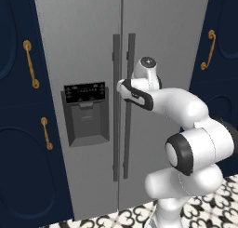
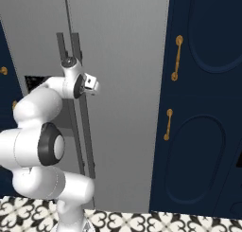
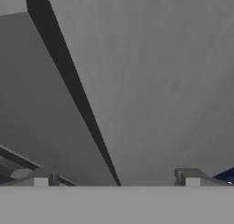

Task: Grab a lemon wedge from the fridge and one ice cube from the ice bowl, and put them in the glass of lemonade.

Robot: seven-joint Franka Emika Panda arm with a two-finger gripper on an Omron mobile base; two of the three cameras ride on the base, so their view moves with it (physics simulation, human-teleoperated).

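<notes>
Wide-open hand (image 3: pixel 116 179) empty, close before the closed fridge (image 3: pixel 155 81)

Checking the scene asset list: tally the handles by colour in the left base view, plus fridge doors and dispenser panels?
Dark fridge handles: 2
Gold cabinet handles: 3
Grey fridge doors: 2
Black dispenser panels: 1
Total: 8

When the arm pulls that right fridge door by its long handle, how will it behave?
The fridge door is tall and broad, so probably heavy and slow to swing. Its handle looks rigid, likely smooth; open jaws may slip along it.
</notes>
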